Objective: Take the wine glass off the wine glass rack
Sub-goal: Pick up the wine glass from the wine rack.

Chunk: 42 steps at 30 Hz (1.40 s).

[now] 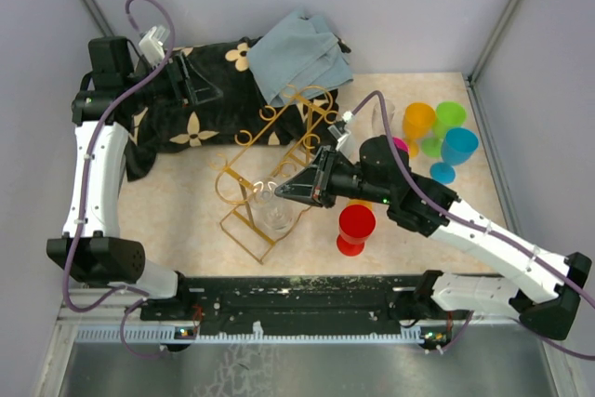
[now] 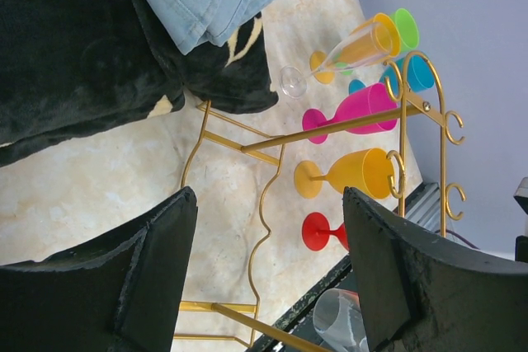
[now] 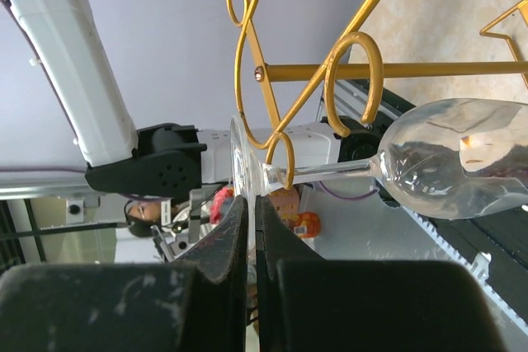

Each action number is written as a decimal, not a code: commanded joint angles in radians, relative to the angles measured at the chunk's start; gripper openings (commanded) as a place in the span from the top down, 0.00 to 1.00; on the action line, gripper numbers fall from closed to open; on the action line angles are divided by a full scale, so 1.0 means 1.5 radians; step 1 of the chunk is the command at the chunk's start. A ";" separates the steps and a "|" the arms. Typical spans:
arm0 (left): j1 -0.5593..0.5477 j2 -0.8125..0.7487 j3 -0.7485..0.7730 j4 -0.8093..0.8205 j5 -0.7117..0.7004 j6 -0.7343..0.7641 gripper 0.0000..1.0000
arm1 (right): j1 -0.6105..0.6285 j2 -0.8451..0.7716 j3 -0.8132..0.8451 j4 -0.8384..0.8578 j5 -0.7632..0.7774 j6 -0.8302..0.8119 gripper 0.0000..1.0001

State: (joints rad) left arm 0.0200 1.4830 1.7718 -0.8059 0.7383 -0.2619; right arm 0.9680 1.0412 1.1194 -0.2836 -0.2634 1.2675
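Your right gripper (image 3: pixel 252 204) sits at the near end of the wine glass rack (image 3: pixel 396 70), its two fingers pressed together on the rim of the foot of the wine glass (image 3: pixel 445 166); the glass hangs on the rack, its stem running through one of the curled gold scrolls, foot on one side of the curl and bowl on the other (the bowl is clear and looks empty); in the top view the glass hangs low at the rack's near end, right in front of the gripper's tip; your left gripper (image 2: pixel 271 195) is well apart from the rack, off to its far left above the black flowered cloth (image 1: pixel 209 104), with its jaws spread wide and nothing between them; a grey-blue cloth (image 1: pixel 302 58) lies bunched just beyond the rack's far end, overlapping the black one; a red goblet (image 1: pixel 356 227) stands upright close to the rack's right side, near the right arm; a cluster of coloured glasses (image 1: pixel 458 146) stands farther to the rack's right.
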 commanded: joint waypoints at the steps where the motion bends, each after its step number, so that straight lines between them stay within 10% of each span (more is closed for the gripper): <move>1: 0.006 -0.012 -0.005 0.034 0.016 0.002 0.23 | 0.007 -0.031 0.005 0.046 -0.006 0.003 1.00; 42: 0.006 -0.008 -0.017 0.040 0.021 0.003 0.23 | 0.007 -0.060 -0.014 0.117 0.000 0.025 1.00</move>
State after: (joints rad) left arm 0.0200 1.4830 1.7527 -0.7761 0.7490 -0.2619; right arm 0.9684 0.9924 1.0863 -0.2119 -0.2630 1.2884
